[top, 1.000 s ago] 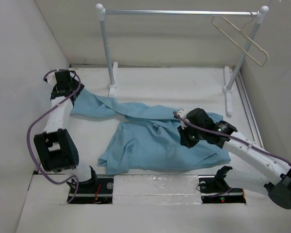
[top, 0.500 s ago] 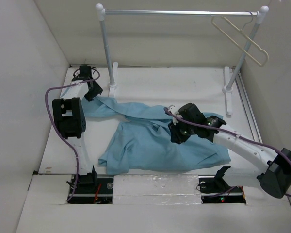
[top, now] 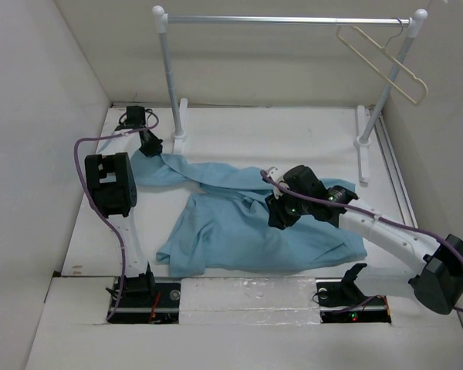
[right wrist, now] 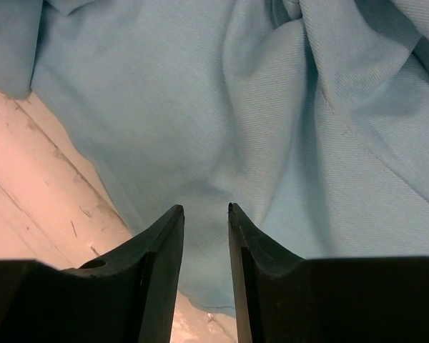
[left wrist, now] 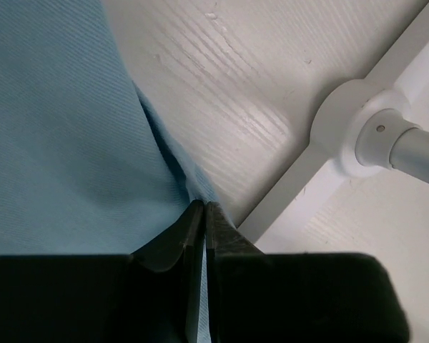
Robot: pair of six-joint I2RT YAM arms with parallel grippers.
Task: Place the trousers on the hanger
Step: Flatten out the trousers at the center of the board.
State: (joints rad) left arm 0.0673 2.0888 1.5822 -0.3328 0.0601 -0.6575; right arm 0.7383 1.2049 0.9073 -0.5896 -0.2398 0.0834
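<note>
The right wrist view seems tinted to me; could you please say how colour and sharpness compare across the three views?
Right wrist: the table looks pinkish, the trousers weave sharp. Left wrist: the table reads neutral white, the rail post slightly soft. Top external: even light, faint shadows, no glare.

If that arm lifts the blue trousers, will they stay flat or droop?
Probably droop: the trousers lie wrinkled and folded, so they look thin and floppy. The left tool pinches only an edge, so the rest would likely trail.
</note>
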